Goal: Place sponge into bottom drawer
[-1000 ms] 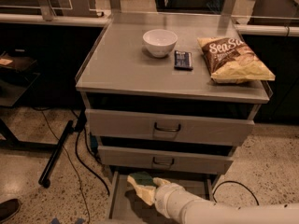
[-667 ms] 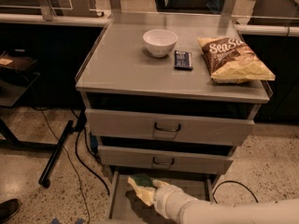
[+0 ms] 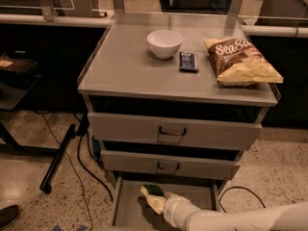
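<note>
Drawers, three: the bottom drawer point(image 3: 129, 210) is open. One bowl point(image 3: 164, 43), one dark packet point(image 3: 188, 61) and one chip bag point(image 3: 243, 61) sit on top. One sponge point(image 3: 153, 197), pinched by the gripper point(image 3: 163, 202) over the drawer's near centre, has shifted slightly right.

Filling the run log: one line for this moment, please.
pincer: over open bottom drawer | sponge: at pincer, inside drawer | release: not confirmed

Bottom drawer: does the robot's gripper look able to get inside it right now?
Probably yes: the bottom drawer is pulled open, nothing covers it, and the gripper hangs over its floor by the sponge.
</note>
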Controlling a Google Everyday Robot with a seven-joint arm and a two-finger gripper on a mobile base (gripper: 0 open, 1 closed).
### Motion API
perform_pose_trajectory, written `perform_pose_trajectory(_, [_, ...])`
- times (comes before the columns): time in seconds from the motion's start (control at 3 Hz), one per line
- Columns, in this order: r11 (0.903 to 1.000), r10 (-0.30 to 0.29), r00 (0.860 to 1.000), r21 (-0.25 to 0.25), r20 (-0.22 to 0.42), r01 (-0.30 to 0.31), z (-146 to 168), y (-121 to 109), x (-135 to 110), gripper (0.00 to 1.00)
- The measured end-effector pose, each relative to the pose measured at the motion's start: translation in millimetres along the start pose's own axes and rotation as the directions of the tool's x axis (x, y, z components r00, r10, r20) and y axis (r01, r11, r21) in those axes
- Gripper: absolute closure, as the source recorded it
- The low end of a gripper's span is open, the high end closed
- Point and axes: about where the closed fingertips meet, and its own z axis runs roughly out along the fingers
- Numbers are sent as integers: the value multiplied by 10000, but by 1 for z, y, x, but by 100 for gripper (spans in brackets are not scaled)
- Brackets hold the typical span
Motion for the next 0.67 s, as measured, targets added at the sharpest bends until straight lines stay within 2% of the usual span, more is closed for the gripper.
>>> perform_pose_trajectory(0.33, [10000,22,10000,22,-6,-22,1,-1,1,100])
perform_pose_trajectory(0.67, [9993,251,9997,272,-39,-250,7,-9,7,100])
